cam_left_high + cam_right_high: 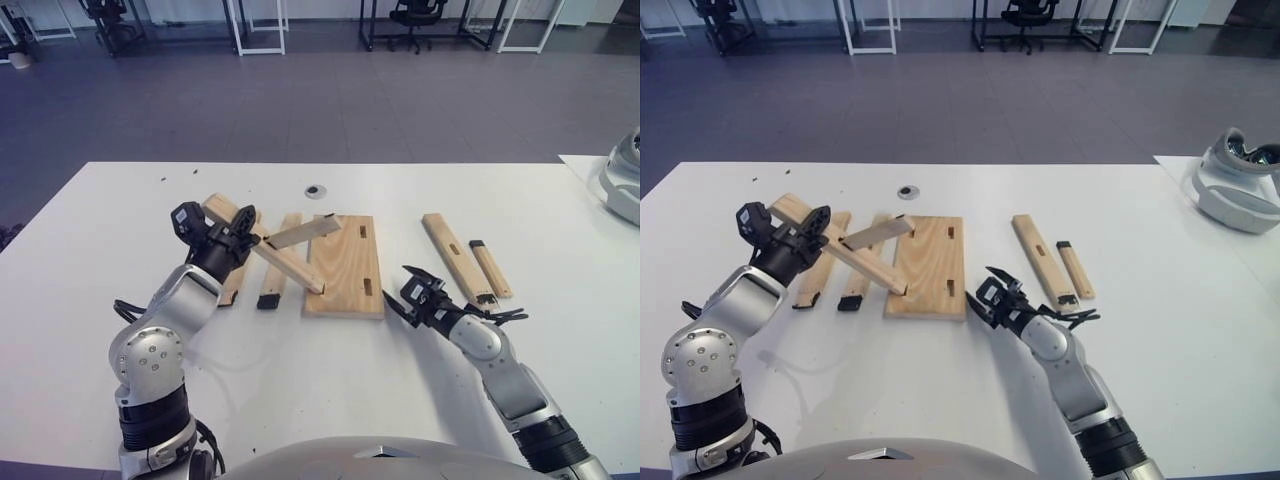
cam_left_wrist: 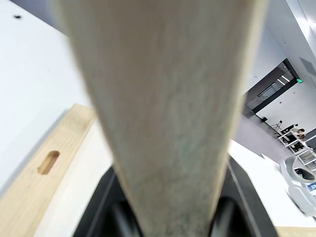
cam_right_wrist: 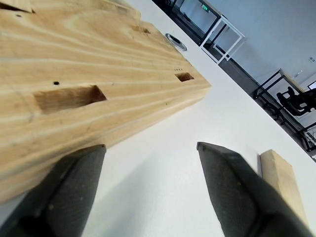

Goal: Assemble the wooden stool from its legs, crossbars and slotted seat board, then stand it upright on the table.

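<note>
My left gripper (image 1: 215, 238) is shut on a wooden leg (image 1: 268, 250) and holds it slanted above the table, left of the slotted seat board (image 1: 345, 265). A crossbar (image 1: 305, 233) sticks out from that leg over the board's far left corner. In the left wrist view the held leg (image 2: 163, 98) is very close. My right gripper (image 1: 412, 295) is open just off the board's near right corner; its fingers (image 3: 64, 192) flank bare table beside the seat board (image 3: 74, 74). Two more wooden pieces (image 1: 278, 265) (image 1: 235, 280) lie flat left of the board.
A slotted leg (image 1: 450, 257) and a short bar (image 1: 490, 268) lie right of the board, beyond my right gripper. A round grommet (image 1: 316, 190) sits in the table behind the board. A white headset (image 1: 622, 180) rests at the far right edge.
</note>
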